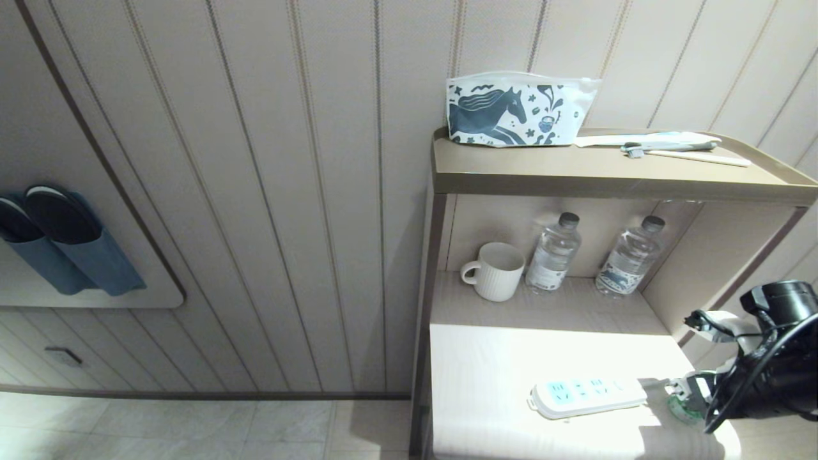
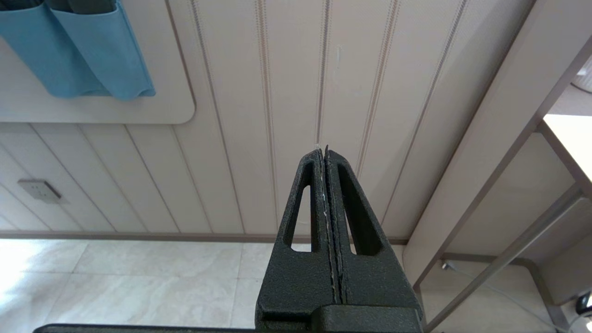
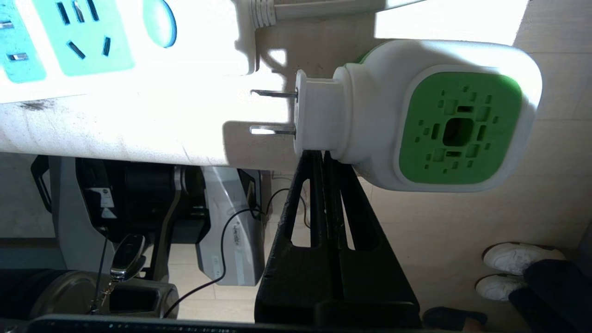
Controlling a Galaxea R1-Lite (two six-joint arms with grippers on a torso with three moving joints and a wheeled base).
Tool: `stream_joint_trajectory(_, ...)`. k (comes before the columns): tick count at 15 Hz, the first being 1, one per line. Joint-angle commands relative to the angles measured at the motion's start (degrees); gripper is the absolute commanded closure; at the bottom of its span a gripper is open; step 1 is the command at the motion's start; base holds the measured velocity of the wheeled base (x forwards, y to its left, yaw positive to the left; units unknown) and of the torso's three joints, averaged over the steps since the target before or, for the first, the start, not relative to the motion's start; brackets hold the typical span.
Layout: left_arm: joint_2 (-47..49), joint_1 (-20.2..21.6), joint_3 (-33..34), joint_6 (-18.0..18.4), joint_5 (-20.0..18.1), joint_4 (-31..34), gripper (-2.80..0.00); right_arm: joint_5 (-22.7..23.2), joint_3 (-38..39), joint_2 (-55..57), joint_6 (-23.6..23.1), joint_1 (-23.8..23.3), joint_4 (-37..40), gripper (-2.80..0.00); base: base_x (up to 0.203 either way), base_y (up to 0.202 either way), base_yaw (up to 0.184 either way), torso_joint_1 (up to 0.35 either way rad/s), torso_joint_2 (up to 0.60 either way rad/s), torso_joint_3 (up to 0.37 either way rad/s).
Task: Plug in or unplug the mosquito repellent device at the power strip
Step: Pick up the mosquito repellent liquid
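The strip [image 1: 588,396] lies flat on the white lower shelf [image 1: 486,364] of the stand, its light-blue socket faces up and its cord end pointing toward the right arm. All sockets in view are vacant.

The device [image 3: 416,115] is held up by the right gripper just beyond the cord end of the strip, unplugged. Its two metal prongs point toward the strip, and a gap separates prongs and strip. The green patch with its cut-out holes faces the right wrist camera. In the head view only the white plug end and a green part of the device [image 1: 682,406] show, beside the arm.

The right gripper [image 3: 322,155] is at the shelf's right edge. Its fingers are closed on the device; their tips sit at the plug end of the device.

The left gripper [image 2: 326,152] is clenched and empty. It points at the panelled wall above the floor, clear of the stand.

The middle shelf holds a mug [image 1: 495,271] and two bottles [image 1: 553,252]. The top tray carries a pouch [image 1: 514,110].
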Motion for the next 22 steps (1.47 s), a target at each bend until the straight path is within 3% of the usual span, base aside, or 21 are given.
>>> stream_joint_trajectory(1,-0.03,0.0,-0.02,0.02,0.0,-0.02,0.0,0.02,-0.65,0.19,-0.04,0.42,0.03,0.0,0.0,0.0,0.0,0.0,0.0,0.0)
stream_joint_trajectory(10,-0.03,0.0,-0.02,0.02,0.0,-0.02,0.0,0.02,-1.63,2.09,1.82,3.01,-0.02,0.0,0.0,0.0,0.0,0.0,0.0,0.0)
stream_joint_trajectory(22,-0.03,0.0,-0.02,0.02,0.0,-0.02,0.0,0.02,-4.96,4.54,2.42,3.01,-0.02,0.0,0.0,0.0,0.0,0.0,0.0,0.0)
